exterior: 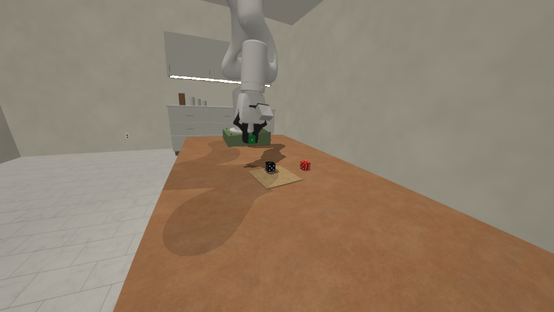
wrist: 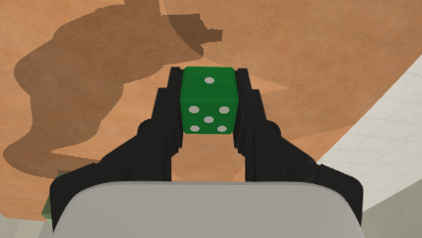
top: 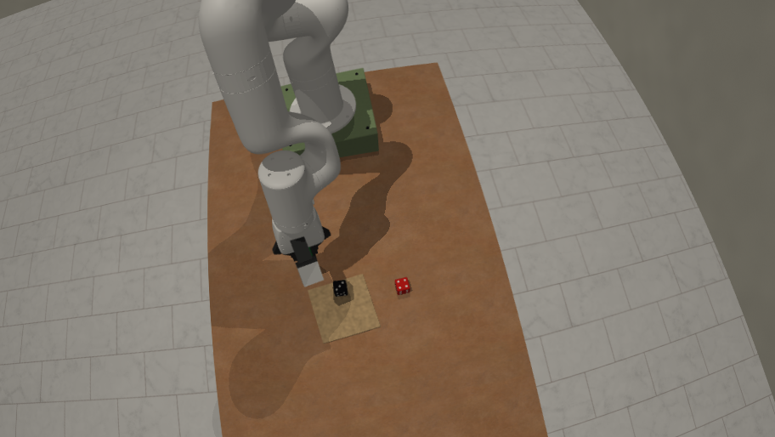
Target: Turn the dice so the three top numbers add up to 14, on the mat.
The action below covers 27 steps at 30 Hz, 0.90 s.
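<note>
My gripper is shut on a green die and holds it well above the table; the face with five pips is turned to the wrist camera and a face with one pip is above it. The green die also shows in the exterior view, between the black fingers. A black die sits on the tan mat near the middle of its far edge; it also shows in the exterior view. A red die lies on the table to the right of the mat, off it, also in the exterior view.
The arm's green base block stands at the far end of the brown table. The table's left edge lies well away from the mat. A white cabinet stands beyond the table.
</note>
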### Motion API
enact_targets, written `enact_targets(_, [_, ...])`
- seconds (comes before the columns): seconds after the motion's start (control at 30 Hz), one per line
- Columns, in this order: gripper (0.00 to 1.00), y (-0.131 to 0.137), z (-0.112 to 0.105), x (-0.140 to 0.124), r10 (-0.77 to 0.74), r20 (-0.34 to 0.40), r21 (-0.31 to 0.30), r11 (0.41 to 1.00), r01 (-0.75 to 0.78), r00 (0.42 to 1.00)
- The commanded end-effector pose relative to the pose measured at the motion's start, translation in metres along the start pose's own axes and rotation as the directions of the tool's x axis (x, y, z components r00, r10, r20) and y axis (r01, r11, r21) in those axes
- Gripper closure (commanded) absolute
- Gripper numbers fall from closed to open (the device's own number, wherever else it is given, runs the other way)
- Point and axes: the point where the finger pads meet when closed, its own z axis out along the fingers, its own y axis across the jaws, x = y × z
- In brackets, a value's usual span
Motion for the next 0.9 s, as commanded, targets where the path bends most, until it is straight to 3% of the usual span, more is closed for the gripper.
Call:
enact_targets(0.0, [0.73,0.001,-0.003,0.001,-0.004,0.039,0.052,0.999,0.002,0.999])
enact_targets(0.23, [0.73,0.001,-0.003,0.002,-0.001,0.039,0.052,0.999,-0.001,0.999])
enact_targets(0.3, [0.73,-0.004,-0.003,0.025,0.048,0.042,0.047,0.998,-0.05,0.998])
enact_targets(0.37, [0.73,-0.017,-0.004,0.07,0.145,0.046,0.041,0.988,-0.147,0.988])
enact_targets(0.43, [0.73,-0.017,-0.004,0.07,0.145,0.046,0.041,0.988,-0.147,0.988])
enact_targets(0.5, [0.73,-0.033,-0.005,0.105,0.223,0.049,0.041,0.974,-0.225,0.974])
enact_targets(0.87, [0.73,-0.037,-0.005,0.113,0.241,0.049,0.041,0.969,-0.243,0.969])
